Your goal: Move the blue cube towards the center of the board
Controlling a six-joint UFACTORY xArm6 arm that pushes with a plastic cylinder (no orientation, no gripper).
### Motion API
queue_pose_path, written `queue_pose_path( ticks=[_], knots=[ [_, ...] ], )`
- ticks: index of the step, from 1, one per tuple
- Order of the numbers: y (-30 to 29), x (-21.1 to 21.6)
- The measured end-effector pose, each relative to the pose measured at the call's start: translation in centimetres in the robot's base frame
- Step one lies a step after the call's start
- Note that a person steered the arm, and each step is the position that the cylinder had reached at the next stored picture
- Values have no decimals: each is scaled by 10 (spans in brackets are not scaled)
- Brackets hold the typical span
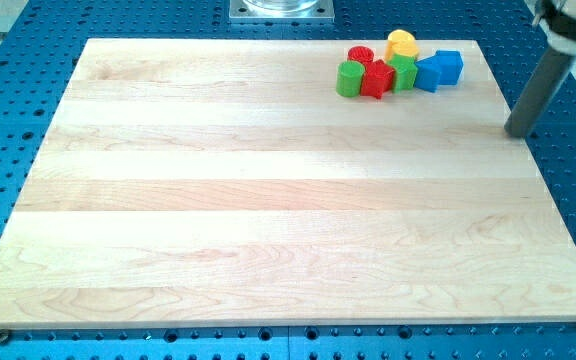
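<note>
The blue cube (449, 65) sits at the board's top right, at the right end of a tight cluster. A second blue block (428, 73) touches its left side. My tip (518, 131) is at the view's right, just off the board's right edge. It stands to the right of and below the blue cube, apart from every block.
The cluster also holds a green cylinder (350, 78), a red block (376, 79), a green block (402, 70), a red cylinder (360, 55) and a yellow block (401, 43). The wooden board (268, 220) lies on a blue perforated table (568, 150).
</note>
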State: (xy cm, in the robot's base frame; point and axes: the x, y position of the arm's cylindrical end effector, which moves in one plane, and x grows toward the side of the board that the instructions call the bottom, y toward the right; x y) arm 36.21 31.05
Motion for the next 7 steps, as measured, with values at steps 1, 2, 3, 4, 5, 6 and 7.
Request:
queue_pose_path(
  ticks=[1,2,3,4,5,6,7],
  knots=[
    [12,-52],
    [11,-88],
    [-9,-89],
    [-50,-89],
    [-65,-92],
    [-83,-92],
    [-67,-102]
  ],
)
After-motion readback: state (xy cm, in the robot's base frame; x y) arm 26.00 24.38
